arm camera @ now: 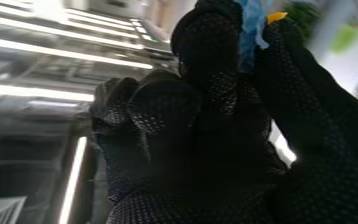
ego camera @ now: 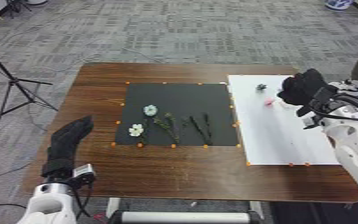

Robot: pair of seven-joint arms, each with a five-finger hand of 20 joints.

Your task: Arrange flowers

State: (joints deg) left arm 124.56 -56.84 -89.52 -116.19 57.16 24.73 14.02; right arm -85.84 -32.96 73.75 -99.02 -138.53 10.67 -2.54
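In the head view my right hand (ego camera: pixel 305 89) is over the upper right part of the white board (ego camera: pixel 291 142). Seen from the right wrist, my right hand (arm camera: pixel 189 160) pinches a light-blue flower (arm camera: pixel 249 37) with an orange bit between finger and thumb. On the black mat (ego camera: pixel 171 95) lie a pale bluish flower (ego camera: pixel 151 110), a white flower (ego camera: pixel 136 130) and several thin green and dark stems (ego camera: pixel 199 131). A pink flower (ego camera: pixel 269 101) and a small dark tuft (ego camera: pixel 261 87) are on the board, left of that hand. My left hand (ego camera: pixel 64 144) stays left of the mat, fingers straight.
Small orange markers (ego camera: pixel 118 122) line the mat and board on the brown wooden table (ego camera: pixel 175 175). A black tripod (ego camera: pixel 13 80) stands on the floor beyond the table's left side.
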